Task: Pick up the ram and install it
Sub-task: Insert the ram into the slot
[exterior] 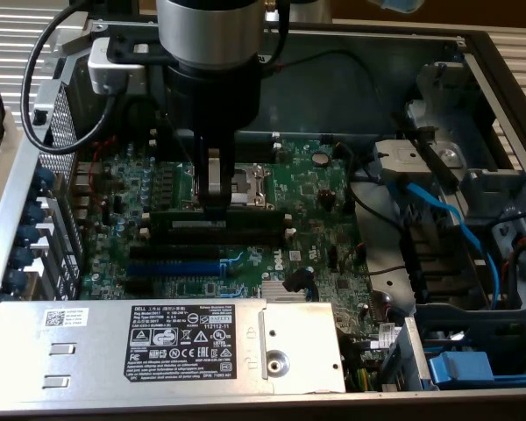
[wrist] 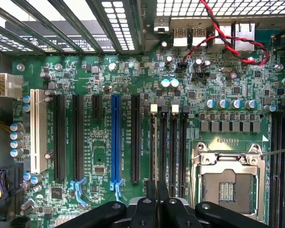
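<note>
A: Where was your gripper [exterior: 213, 203]?
B: You had it pinched narrow on the ram [exterior: 254, 219], mid-length, at its top edge.
A: And the ram?
B: It stood upright along the memory slots [wrist: 173, 152], between the CPU socket [exterior: 248, 182] and the blue expansion slot [exterior: 174, 266]. Couldn't tell if it was seated.

One motherboard [wrist: 147, 76] carries one CPU socket [wrist: 228, 183], several memory slots [wrist: 174, 142], one blue expansion slot [wrist: 115, 137], one white slot [wrist: 35, 130]; one ram [exterior: 259, 216], one gripper [exterior: 212, 203].

My wrist [exterior: 212, 31] is a silver-grey cylinder above a black gripper [exterior: 214, 207] with round-knuckled black fingers [wrist: 147, 211], a black cable [exterior: 25, 101] looping alongside.
</note>
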`<state>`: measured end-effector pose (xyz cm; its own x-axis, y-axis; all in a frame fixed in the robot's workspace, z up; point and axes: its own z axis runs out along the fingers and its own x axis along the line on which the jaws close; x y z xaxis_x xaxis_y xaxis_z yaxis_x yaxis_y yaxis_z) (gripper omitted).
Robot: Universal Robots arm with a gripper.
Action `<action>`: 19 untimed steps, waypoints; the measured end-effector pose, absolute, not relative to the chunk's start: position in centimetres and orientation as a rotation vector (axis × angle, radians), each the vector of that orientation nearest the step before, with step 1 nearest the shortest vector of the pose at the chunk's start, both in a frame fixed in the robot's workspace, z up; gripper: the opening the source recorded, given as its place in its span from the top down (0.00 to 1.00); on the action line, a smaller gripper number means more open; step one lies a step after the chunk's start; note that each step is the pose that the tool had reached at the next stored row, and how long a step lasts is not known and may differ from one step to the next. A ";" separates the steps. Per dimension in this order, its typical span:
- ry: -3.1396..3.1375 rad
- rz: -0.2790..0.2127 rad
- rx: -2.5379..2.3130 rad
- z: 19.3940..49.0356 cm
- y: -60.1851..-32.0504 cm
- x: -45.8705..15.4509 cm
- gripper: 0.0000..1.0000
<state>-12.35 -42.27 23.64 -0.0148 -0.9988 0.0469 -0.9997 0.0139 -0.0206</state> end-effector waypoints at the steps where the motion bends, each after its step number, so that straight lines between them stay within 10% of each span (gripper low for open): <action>1: -2.224 0.074 2.191 23.6 -42.3 -12.3 0.88; 19: -2.224 0.074 2.190 23.5 -42.4 -12.3 0.88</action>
<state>-12.27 -42.36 23.52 -0.0160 -0.9988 0.0470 -0.9997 0.0151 -0.0205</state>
